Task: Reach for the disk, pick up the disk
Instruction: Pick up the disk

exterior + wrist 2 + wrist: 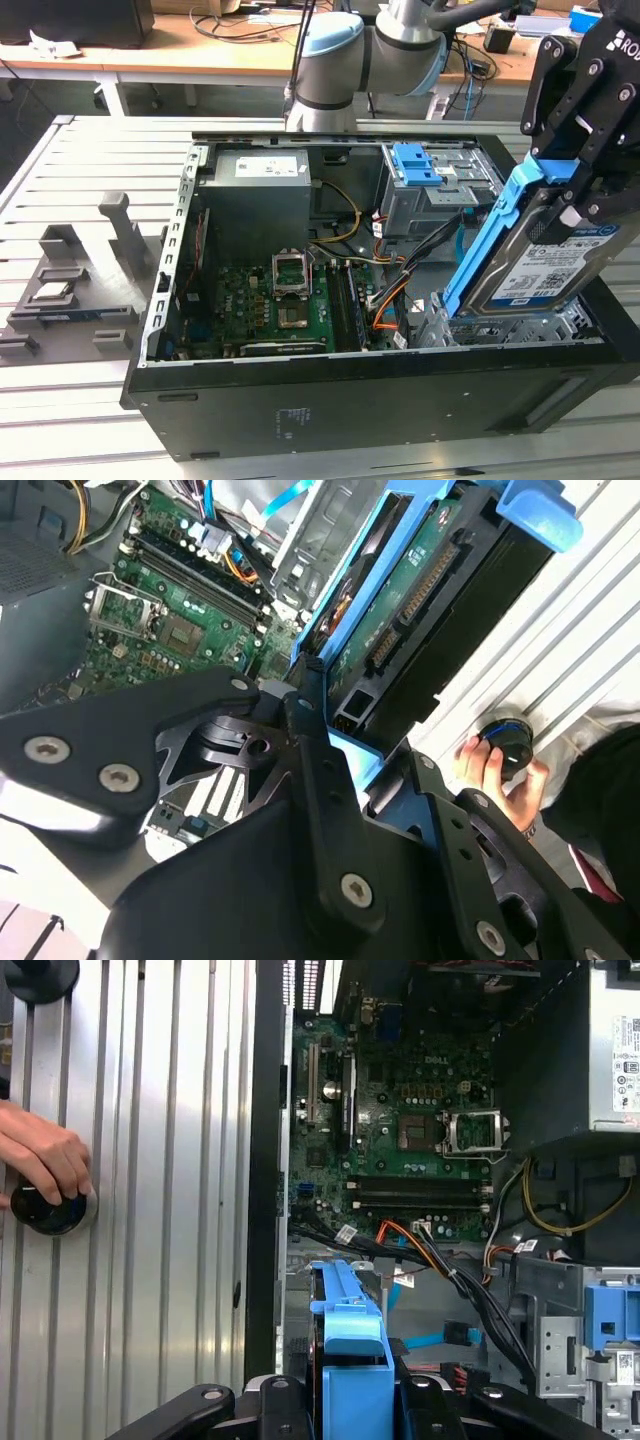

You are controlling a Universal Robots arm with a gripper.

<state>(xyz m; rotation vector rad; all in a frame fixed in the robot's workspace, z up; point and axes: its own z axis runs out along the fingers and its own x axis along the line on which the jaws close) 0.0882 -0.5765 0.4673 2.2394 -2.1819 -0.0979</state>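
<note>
Disk (545,268), a rectangular silver-grey metal drive with a printed label and blue plastic side rails, hangs tilted above the drive cage at the exterior view's right end of the open computer case (300,400). The black gripper (565,195) has its fingers clamped on the blue rail at the drive's upper end. It looks dense, rigid and smooth-sided, so the rails seem the surest hold; a person's hand (40,1155) rests on a black knob (45,1210) on the ribbed metal table (150,1210).
</note>
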